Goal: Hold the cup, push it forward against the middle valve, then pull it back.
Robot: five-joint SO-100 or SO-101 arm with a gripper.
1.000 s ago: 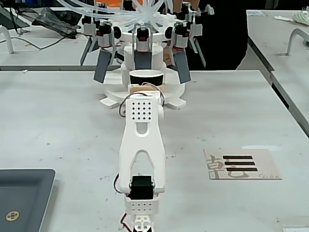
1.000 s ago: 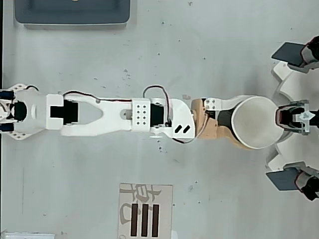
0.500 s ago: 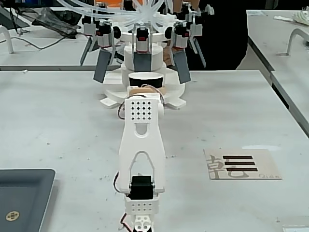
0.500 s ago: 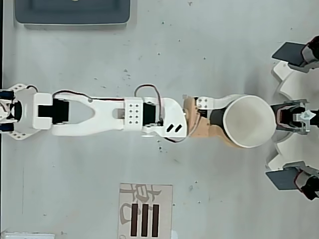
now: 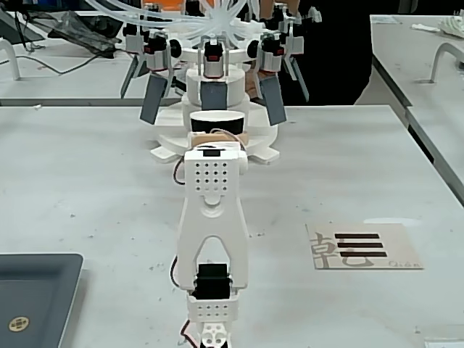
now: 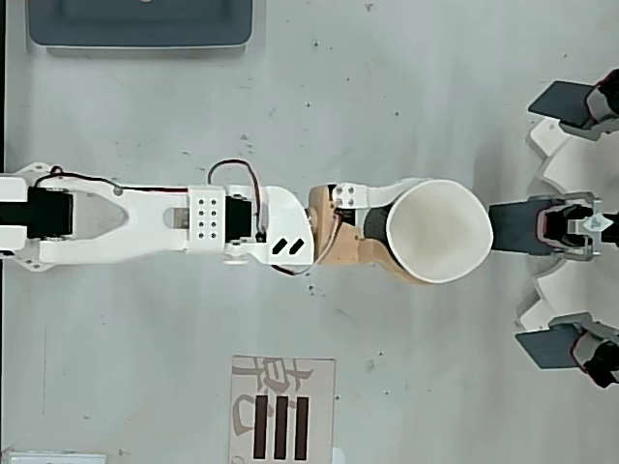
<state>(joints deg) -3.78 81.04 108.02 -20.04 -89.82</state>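
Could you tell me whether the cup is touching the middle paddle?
Touching. The overhead view shows no table between the cup rim and the middle paddle.

Both views are brightly and evenly lit from above, with a diffuse, cool cast. The pale tabletop [image 5: 87, 181] shows no hard shadows; in the overhead view only a faint soft shadow hugs the arm [image 6: 145, 224] behind the jaws. The white arm plastic is close to overexposed, losing surface detail. Beyond the jaws, the clear tubing [image 5: 217, 14] in the fixed view looks hazy and slightly soft. No strong distortion shows at the edges.
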